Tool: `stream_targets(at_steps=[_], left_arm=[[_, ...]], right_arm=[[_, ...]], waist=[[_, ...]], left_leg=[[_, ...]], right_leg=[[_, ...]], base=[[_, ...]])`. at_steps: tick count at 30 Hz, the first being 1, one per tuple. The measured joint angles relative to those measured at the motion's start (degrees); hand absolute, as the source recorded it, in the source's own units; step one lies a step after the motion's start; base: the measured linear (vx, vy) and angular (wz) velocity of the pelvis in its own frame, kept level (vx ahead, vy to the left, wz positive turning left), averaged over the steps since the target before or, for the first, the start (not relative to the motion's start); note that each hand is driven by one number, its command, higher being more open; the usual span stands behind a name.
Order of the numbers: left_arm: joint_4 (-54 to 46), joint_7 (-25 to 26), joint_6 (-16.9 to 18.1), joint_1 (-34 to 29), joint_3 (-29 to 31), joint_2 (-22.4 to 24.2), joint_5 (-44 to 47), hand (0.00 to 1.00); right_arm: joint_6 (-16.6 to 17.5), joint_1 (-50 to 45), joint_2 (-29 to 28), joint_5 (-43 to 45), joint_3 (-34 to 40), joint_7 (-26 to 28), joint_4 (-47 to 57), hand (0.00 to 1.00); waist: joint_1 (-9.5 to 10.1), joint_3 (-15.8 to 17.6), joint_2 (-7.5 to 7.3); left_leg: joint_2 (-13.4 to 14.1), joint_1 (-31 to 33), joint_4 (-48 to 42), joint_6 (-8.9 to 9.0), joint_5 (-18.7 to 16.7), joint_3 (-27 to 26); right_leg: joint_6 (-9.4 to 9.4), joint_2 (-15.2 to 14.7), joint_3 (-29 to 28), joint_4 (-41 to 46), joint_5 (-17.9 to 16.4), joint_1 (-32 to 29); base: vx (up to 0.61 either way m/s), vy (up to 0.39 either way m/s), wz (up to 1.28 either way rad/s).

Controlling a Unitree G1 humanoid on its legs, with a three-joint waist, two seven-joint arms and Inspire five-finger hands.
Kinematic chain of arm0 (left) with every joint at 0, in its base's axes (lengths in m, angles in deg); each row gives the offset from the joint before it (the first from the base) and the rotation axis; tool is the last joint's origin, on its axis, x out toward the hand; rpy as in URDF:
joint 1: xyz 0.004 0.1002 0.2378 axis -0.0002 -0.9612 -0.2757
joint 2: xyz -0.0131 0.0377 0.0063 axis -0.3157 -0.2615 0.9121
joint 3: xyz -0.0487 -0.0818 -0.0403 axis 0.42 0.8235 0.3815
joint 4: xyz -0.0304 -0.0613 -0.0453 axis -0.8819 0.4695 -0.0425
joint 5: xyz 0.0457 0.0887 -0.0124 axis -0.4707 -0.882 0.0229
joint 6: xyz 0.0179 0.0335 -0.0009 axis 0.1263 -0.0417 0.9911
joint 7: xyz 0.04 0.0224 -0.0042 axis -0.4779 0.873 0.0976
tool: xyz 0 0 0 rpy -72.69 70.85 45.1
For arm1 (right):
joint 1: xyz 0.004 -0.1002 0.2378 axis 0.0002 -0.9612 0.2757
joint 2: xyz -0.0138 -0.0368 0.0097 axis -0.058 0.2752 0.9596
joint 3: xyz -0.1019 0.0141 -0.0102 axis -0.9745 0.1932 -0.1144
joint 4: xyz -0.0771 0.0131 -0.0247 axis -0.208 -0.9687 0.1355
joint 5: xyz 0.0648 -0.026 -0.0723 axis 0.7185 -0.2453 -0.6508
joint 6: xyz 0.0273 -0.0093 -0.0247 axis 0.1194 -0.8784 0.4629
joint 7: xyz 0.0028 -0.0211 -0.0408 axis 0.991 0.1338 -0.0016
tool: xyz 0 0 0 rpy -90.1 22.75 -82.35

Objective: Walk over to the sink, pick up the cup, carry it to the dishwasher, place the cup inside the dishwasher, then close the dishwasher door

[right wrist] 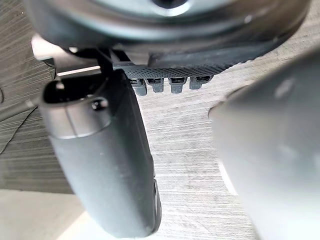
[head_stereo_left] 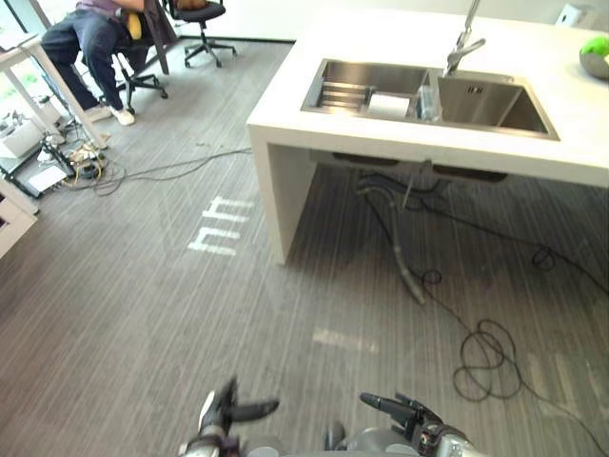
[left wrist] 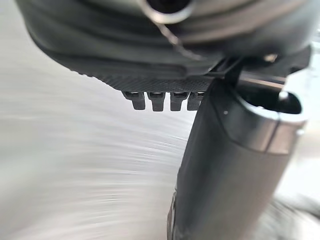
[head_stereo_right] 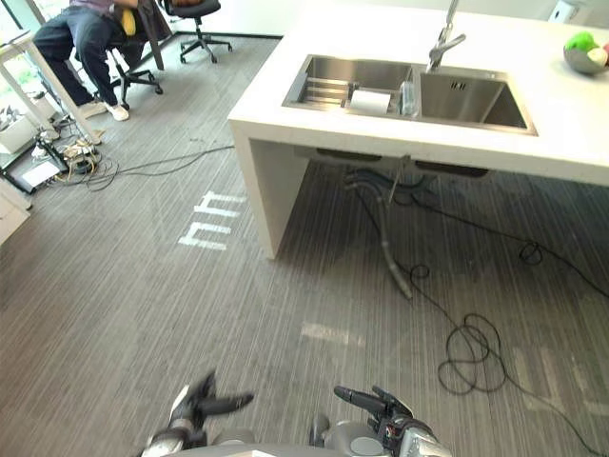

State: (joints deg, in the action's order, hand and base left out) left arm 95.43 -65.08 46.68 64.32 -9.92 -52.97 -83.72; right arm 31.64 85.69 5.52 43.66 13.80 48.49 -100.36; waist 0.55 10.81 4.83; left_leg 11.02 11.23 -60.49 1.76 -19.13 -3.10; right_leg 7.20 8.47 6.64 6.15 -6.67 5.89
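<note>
**A:** Where are the hands?

**B:** Low at the near edge of the head views. The left hand (head_stereo_left: pixel 221 415) is spread wide, with its thumb pointing across toward the other hand. The right hand (head_stereo_left: pixel 411 413) is just as wide, its fingers stretched straight toward the left one. The two are apart, over grey striped floor (head_stereo_left: pixel 143 314). Each wrist view shows a straight thumb beside a row of fingertips.

**A:** And the cup?

**B:** The cup (head_stereo_left: pixel 428 99) lies on its side in the stainless double sink (head_stereo_left: pixel 495 110). It is in the left basin, and well apart from both hands.

**A:** What can be seen in the sink?

**B:** The left basin has a slatted steel rack (head_stereo_left: pixel 344 93) in its left part. A white piece lies between the rack and a clear piece at the divider. I cannot tell what the white piece is.

**A:** The surface?

**B:** A white worktop (head_stereo_left: pixel 285 109) on a thick white side panel, with its near-left corner toward the robot. A grey bowl (head_stereo_left: pixel 592 63) with something green in it sits at the worktop's right edge.

**A:** The room?

**B:** A grey hose (head_stereo_left: pixel 407 267) trails from under the sink onto the floor. White marks (head_stereo_left: pixel 221 228) lie on the floor left of the worktop's near-left corner. At the far left a person (head_stereo_left: pixel 90 33) sits on an office chair (head_stereo_left: pixel 143 78) beside a white desk (head_stereo_left: pixel 19 52). A tangle of wires and boxes (head_stereo_left: pixel 67 157) lies on the floor near it, and a second chair (head_stereo_left: pixel 202 19) stands beyond.
</note>
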Motion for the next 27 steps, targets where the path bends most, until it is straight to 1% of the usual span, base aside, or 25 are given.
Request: stream_targets(at_steps=[2, 3, 4, 5, 6, 8, 9, 10, 11, 12, 13, 14, 15, 16, 17, 18, 19, 20, 21, 22, 23, 24, 25, 26, 27], left_arm=[[-15.83, 3.97, 5.56, 4.45, -1.90, -0.98, -6.39, 1.00], [-18.75, 5.90, 7.01, 5.98, -1.92, -0.96, -9.30, 1.00], [-23.17, 8.13, 8.53, 8.19, -2.28, -0.92, -12.59, 1.00], [-30.31, 12.43, 10.85, 11.03, -3.46, -1.11, -17.21, 1.00], [-34.64, 15.93, 13.10, 13.02, -4.14, -1.40, -20.56, 1.00], [-37.58, 19.11, 15.06, 14.63, -4.65, -2.56, -23.96, 1.00], [-40.93, 21.52, 15.75, 16.15, -5.51, -4.20, -27.16, 1.00], [-41.92, 22.05, 15.71, 16.92, -5.74, -4.89, -28.15, 1.00], [-42.85, 22.33, 15.21, 18.98, -5.77, -6.95, -30.17, 1.00], [-42.66, 22.86, 14.31, 20.38, -5.72, -9.79, -30.99, 1.00], [-42.55, 23.20, 13.81, 20.53, -5.62, -11.21, -31.25, 1.00], [-42.47, 23.30, 12.00, 20.58, -5.65, -13.25, -31.15, 1.00], [-42.44, 23.24, 10.93, 20.70, -5.69, -13.89, -31.06, 1.00], [-41.90, 22.89, 8.88, 20.76, -5.75, -13.96, -30.73, 1.00], [-40.87, 22.69, 6.82, 20.82, -6.65, -13.85, -30.34, 1.00], [-40.47, 22.61, 5.69, 21.03, -7.41, -14.11, -29.91, 1.00], [-39.56, 22.25, 3.98, 21.88, -8.62, -14.89, -29.37, 1.00], [-39.28, 22.03, 2.72, 22.71, -9.47, -15.60, -28.78, 1.00], [-39.26, 21.96, 2.17, 23.28, -9.92, -15.87, -28.25, 1.00], [-39.27, 21.80, 1.38, 24.34, -10.46, -16.28, -26.75, 1.00], [-39.27, 21.78, 0.94, 24.97, -10.42, -16.43, -26.61, 1.00], [-39.27, 21.77, 0.89, 25.01, -10.39, -16.39, -26.62, 1.00], [-39.27, 21.62, 0.77, 24.67, -10.42, -16.29, -26.77, 1.00], [-39.34, 21.67, 0.92, 23.71, -10.22, -16.45, -27.33, 1.00], [-39.52, 22.08, 0.95, 21.66, -10.04, -14.35, -28.02, 1.00]], right_arm=[[-0.40, 1.23, 0.04, -0.30, -1.56, 0.12, -0.11, 1.00], [-0.42, 1.17, 0.16, -0.52, -1.96, 0.28, -0.18, 1.00], [-0.35, 0.77, 0.61, -0.99, -2.48, 0.51, -0.57, 1.00], [0.07, -0.20, 1.87, -2.36, -2.73, 0.94, -2.13, 1.00], [0.29, -0.36, 2.51, -2.85, -2.39, 0.89, -3.59, 1.00], [0.76, -0.59, 2.80, -4.38, -2.68, 0.31, -4.13, 1.00], [1.57, -1.22, 2.75, -4.81, -2.41, -0.23, -4.18, 1.00], [1.76, -1.17, 2.52, -5.05, -2.24, -0.21, -4.25, 1.00], [1.43, -1.00, 1.32, -5.28, -1.48, -0.19, -4.57, 1.00], [1.16, -0.94, 0.01, -5.35, -0.93, -0.39, -4.65, 1.00], [1.23, -0.99, -0.70, -5.34, -0.90, -0.63, -4.73, 1.00], [1.31, -1.35, -2.18, -5.29, -0.72, -1.17, -4.58, 1.00], [1.42, -1.37, -2.51, -5.30, -0.64, -1.33, -4.10, 1.00], [1.87, -1.49, -2.58, -5.17, -0.62, -1.96, -2.99, 1.00], [2.16, -1.92, -2.43, -5.28, -0.65, -2.54, -1.83, 1.00], [2.18, -1.97, -2.44, -5.33, -0.65, -2.73, -1.47, 1.00], [2.29, -1.89, -2.57, -5.32, -0.41, -3.35, -0.73, 1.00], [2.30, -1.84, -3.11, -5.27, 0.33, -3.88, -0.06, 1.00], [2.29, -1.90, -3.20, -5.27, 0.96, -4.00, 0.19, 1.00], [2.27, -1.95, -3.66, -5.27, 2.02, -4.16, 0.43, 1.00], [2.12, -1.97, -3.77, -5.26, 2.21, -4.31, 0.65, 1.00], [1.99, -2.01, -3.80, -5.26, 2.20, -4.32, 0.74, 1.00], [1.56, -2.57, -4.28, -5.40, 1.88, -4.18, 1.24, 1.00], [1.32, -3.52, -4.67, -5.88, 1.69, -4.00, 1.57, 1.00], [1.08, -3.50, -3.24, -6.52, 1.63, -3.48, 1.82, 1.00]], waist=[[0.37, 1.54, -2.08], [0.18, 1.93, -2.71], [0.12, 2.06, -2.91], [0.22, 1.37, -1.65], [0.25, 0.44, 0.37], [1.03, -0.37, 0.25], [1.64, -1.67, 0.32], [1.65, -1.93, 0.51], [1.62, -2.20, -0.43], [1.64, -2.36, -2.76], [1.64, -2.63, -3.81], [1.54, -3.27, -5.43], [1.34, -3.33, -5.94], [0.96, -3.29, -6.36], [0.68, -3.38, -6.40], [0.43, -3.41, -6.45], [-0.07, -3.39, -6.30], [-0.74, -3.33, -6.05], [-0.96, -3.35, -6.07], [-1.39, -3.36, -6.08], [-1.67, -3.40, -6.13], [-1.69, -3.43, -6.19], [-1.61, -3.91, -6.97], [-1.39, -4.96, -7.94], [-1.25, -5.75, -4.89]], left_leg=[[-3.45, 5.99, 15.82, -0.72, -0.36, -6.59], [-4.67, 6.71, 20.85, -0.70, 0.90, -8.41], [-6.37, 7.56, 29.54, -0.04, 4.74, -10.40], [-7.65, 8.79, 42.74, 0.99, 11.72, -10.69], [-7.22, 10.25, 46.71, 0.00, 15.78, -9.26], [-8.32, 9.13, 45.53, -2.15, 23.19, -8.06], [-9.77, 9.92, 42.95, -4.57, 23.68, -6.61], [-10.11, 10.05, 42.08, -6.07, 22.66, -6.33], [-11.17, 9.08, 41.28, -7.28, 20.72, -6.52], [-12.42, 6.10, 41.80, -7.35, 19.15, -7.50], [-12.82, 4.40, 42.16, -7.40, 18.20, -7.83], [-13.25, 0.94, 43.37, -7.40, 16.33, -8.15], [-13.34, -0.93, 44.01, -7.26, 15.51, -8.22], [-13.45, -5.29, 45.79, -6.85, 14.27, -8.53], [-13.29, -10.32, 48.85, -6.30, 13.67, -9.26], [-13.05, -12.65, 50.42, -6.05, 13.52, -9.53], [-12.16, -16.25, 52.64, -5.45, 13.20, -9.93], [-10.87, -18.25, 53.54, -4.38, 12.55, -9.89], [-10.12, -18.84, 53.68, -3.71, 12.14, -9.82], [-8.88, -19.77, 53.70, -2.38, 11.30, -9.44], [-7.73, -20.42, 53.26, -0.68, 10.12, -8.83], [-7.30, -20.78, 52.82, 0.03, 9.43, -8.57], [-6.61, -21.57, 51.19, 1.74, 7.30, -8.04], [-6.08, -22.53, 49.50, 3.76, 4.68, -7.34], [-2.93, -22.63, 48.28, 5.11, 3.72, -7.49]], right_leg=[[-1.07, -3.21, -3.65, -2.96, -0.90, 4.65], [-1.69, -4.49, -4.23, -3.48, -1.58, 6.05], [-2.45, -6.12, -5.21, -3.98, -2.73, 7.83], [-3.89, -6.56, -7.12, -5.13, -5.00, 10.77], [-4.57, -6.09, -8.74, -5.58, -7.32, 13.37], [-5.60, -7.33, -11.02, -4.93, -9.40, 15.58], [-6.34, -8.68, -12.34, -0.34, -9.94, 13.68], [-6.35, -8.97, -12.42, 2.95, -9.94, 12.21], [-6.70, -9.65, -12.64, 11.51, -9.74, 9.11], [-9.36, -10.81, -12.67, 20.33, -8.17, 6.77], [-12.41, -11.23, -12.45, 25.00, -6.36, 5.28], [-22.24, -11.84, -12.10, 35.18, 0.06, 1.29], [-22.71, -12.79, -11.57, 41.15, 1.21, -1.17], [-20.42, -15.51, -8.20, 51.57, -0.04, -6.13], [-16.36, -18.71, -4.78, 56.80, -2.42, -10.27], [-14.83, -19.95, -3.37, 57.00, -3.46, -12.12], [-13.10, -21.28, -0.86, 53.66, -5.22, -15.29], [-12.08, -21.45, 1.41, 45.55, -6.36, -17.52], [-11.81, -21.33, 2.40, 40.14, -6.46, -18.12], [-11.36, -21.07, 3.54, 28.41, -5.90, -18.60], [-10.30, -20.71, 2.57, 17.25, -2.85, -18.50], [-9.92, -20.70, 1.61, 13.73, -0.73, -18.42], [-9.60, -20.66, -0.59, 10.04, 5.36, -17.81], [-14.81, -21.07, -1.95, 9.72, 10.05, -16.62], [-13.58, -18.42, -0.68, 10.00, 9.21, -15.72]], base=[[0.50, 0.053, -0.80], [0.41, 0.078, -0.55], [0.64, 0.173, -0.57], [0.67, 0.241, -0.72], [0.71, 0.288, -0.74], [0.59, 0.268, -0.61], [0.66, 0.289, -0.43], [0.76, 0.337, -0.18], [0.62, 0.248, 0.05], [0.62, 0.219, 0.01], [0.61, 0.151, -0.18], [0.46, 0.090, -0.21], [0.52, 0.098, -0.27], [0.46, 0.095, -0.31], [0.42, 0.087, -0.33], [0.45, 0.046, -0.32], [0.35, -0.005, -0.20], [0.35, -0.041, -0.13], [0.34, -0.149, 0.03], [0.40, -0.237, 0.13], [0.40, -0.266, 0.17], [0.34, -0.286, 0.25], [0.37, -0.366, 0.28], [0.39, -0.410, 0.21], [0.39, -0.423, 0.15]])
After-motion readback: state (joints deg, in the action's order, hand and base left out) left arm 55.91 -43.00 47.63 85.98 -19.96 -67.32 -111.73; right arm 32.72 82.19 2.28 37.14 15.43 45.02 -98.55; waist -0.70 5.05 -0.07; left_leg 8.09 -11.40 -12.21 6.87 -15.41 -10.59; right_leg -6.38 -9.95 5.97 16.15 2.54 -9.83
